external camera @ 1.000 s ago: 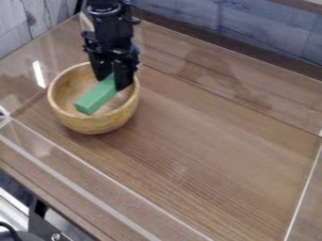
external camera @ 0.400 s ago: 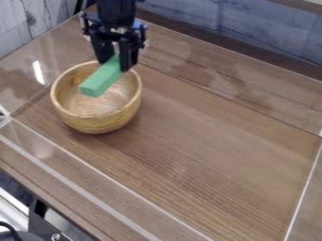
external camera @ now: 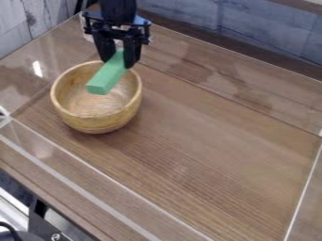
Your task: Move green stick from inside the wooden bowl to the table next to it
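Note:
My black gripper (external camera: 120, 58) points straight down over the far side of the wooden bowl (external camera: 96, 99) and is shut on the upper end of the green stick (external camera: 107, 74). The stick hangs tilted, its lower end down and to the left, lifted clear of the bowl's floor and level with the rim. The round tan bowl stands at the left of the brown table (external camera: 214, 141), and nothing else shows inside it.
Clear acrylic walls (external camera: 151, 221) run along the table's edges, close to the bowl on the left and along the front. Bare wood-grain surface spreads to the right of the bowl and in front of it.
The gripper has risen with the green stick, lifting it off the bowl's floor to rim height. The stick's hold has not changed, and the bowl has stayed in place.

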`<state>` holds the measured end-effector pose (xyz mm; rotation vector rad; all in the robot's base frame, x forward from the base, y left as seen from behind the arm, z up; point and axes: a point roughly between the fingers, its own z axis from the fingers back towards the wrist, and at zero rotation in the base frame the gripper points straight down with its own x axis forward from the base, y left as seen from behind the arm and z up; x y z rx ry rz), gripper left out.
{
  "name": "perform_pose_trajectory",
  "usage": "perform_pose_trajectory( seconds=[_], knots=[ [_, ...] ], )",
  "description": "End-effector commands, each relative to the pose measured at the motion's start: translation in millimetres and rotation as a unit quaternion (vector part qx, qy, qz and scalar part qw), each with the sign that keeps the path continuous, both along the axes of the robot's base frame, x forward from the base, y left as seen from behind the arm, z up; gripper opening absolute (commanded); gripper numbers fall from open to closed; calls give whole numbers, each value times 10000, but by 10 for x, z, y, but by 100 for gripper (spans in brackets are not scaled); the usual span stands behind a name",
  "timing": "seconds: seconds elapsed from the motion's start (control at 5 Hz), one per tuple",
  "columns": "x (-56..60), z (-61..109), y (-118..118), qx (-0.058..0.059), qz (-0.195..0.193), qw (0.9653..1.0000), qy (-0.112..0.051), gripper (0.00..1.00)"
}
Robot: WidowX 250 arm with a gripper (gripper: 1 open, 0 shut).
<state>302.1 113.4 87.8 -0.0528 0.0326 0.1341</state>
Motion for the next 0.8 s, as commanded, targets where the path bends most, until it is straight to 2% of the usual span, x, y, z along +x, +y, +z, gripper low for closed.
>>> perform_pose_trajectory(
  seconds=[0.0, 0.4, 0.6],
  knots=[
    [21, 76, 85, 72, -17, 9998, -208, 0],
    [98, 284, -8, 56, 218, 9996, -175, 0],
    [78, 281, -81, 48, 186, 9997, -161, 0]
  ],
)
